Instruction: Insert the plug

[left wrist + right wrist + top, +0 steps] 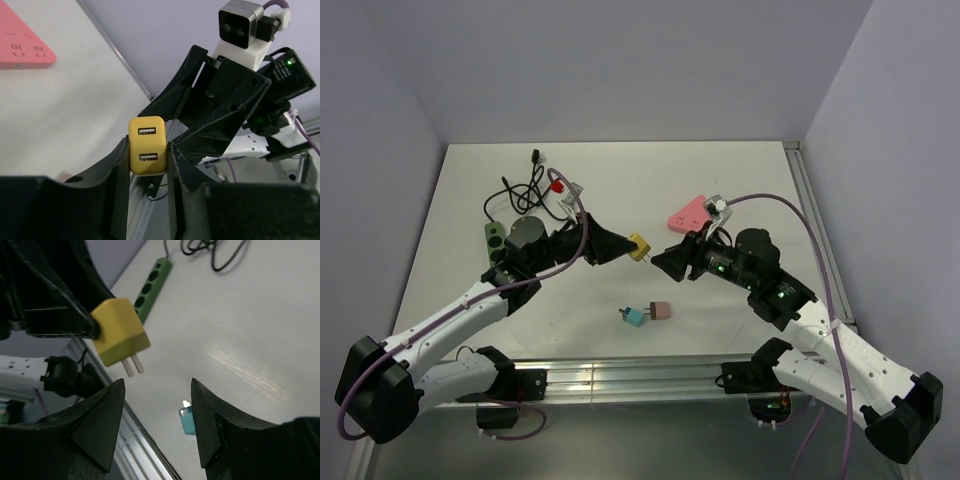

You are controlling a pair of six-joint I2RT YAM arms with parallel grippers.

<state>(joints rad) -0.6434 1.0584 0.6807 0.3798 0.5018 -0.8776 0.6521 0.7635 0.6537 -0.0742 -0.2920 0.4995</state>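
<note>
Two arms meet nose to nose over the white surface point(740, 180). The left gripper point(146, 156) is closed on a yellow plug point(147, 146), one finger pressed to each broad side. The plug sits at the fingertips, lifted clear of the surface.

The plug's longer side runs across the line of the grip, with two USB ports stacked along it on the face turned back toward the left wrist. Its two flat prongs point(132, 365) point out at a slant from the left gripper, toward the right gripper point(157, 390).

The right gripper stands wide open and holds nothing. The prongs hang just ahead of the gap between its fingers and touch neither finger.

A small teal plug point(187, 421) lies on the surface below the open right gripper, touching a pink block point(660, 310). A pink triangular power strip point(688, 213) lies just beyond the right gripper. Behind the left gripper lie a green power strip point(152, 285) and a tangle of black cable point(515, 190).
</note>
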